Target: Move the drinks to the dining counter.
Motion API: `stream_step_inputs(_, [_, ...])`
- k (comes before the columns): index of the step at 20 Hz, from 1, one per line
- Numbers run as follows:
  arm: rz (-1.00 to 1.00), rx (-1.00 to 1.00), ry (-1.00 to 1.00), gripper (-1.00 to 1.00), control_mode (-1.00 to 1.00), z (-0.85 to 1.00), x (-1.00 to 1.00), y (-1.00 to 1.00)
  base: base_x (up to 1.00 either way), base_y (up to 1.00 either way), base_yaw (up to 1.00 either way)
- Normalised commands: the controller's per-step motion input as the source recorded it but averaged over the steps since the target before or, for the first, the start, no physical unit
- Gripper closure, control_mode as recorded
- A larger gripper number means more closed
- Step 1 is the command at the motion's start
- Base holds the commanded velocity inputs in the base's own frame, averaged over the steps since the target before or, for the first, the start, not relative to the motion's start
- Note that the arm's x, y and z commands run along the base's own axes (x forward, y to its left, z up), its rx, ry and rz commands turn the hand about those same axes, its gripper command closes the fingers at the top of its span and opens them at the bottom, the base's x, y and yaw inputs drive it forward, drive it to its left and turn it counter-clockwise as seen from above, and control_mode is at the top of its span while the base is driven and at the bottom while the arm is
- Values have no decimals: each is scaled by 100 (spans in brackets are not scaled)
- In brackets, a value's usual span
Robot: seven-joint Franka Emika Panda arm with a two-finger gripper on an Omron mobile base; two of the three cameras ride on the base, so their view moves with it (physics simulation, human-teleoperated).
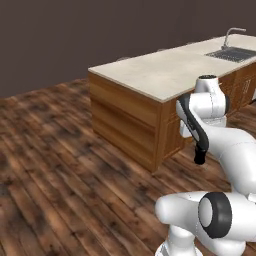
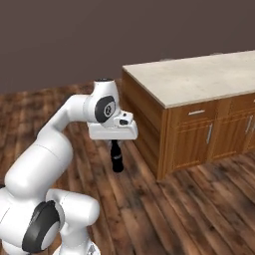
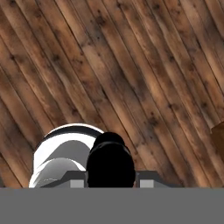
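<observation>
A small dark bottle (image 2: 117, 162) hangs upright under the hand, above the wooden floor, with my gripper (image 2: 115, 147) shut on its upper part. In the hand view the bottle's black round top (image 3: 109, 162) sits between the fingertips, with floor planks beyond it. The dining counter (image 2: 199, 79), a long pale stone island top on wooden cabinets, stands to the right of the gripper, with its near corner a short way off. From the left base view the same dining counter (image 1: 150, 70) stretches back to the right, and my white arm rises in front of it.
A built-in sink (image 1: 232, 53) with a curved faucet (image 1: 231, 35) sits at the counter's far end. Wooden drawers and doors (image 2: 209, 134) face me below the top. Bare wooden floor (image 1: 60, 165) spreads to the left, with a dark wall behind.
</observation>
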Motion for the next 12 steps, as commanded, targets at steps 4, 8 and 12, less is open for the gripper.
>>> stream_step_inputs(4, [0,0,0,100,100,0,0,0,100,71,0])
stream_step_inputs(8, [0,0,0,100,100,0,0,0,100,68,0])
stream_step_inputs(12, [0,0,0,100,100,0,0,0,100,59,0])
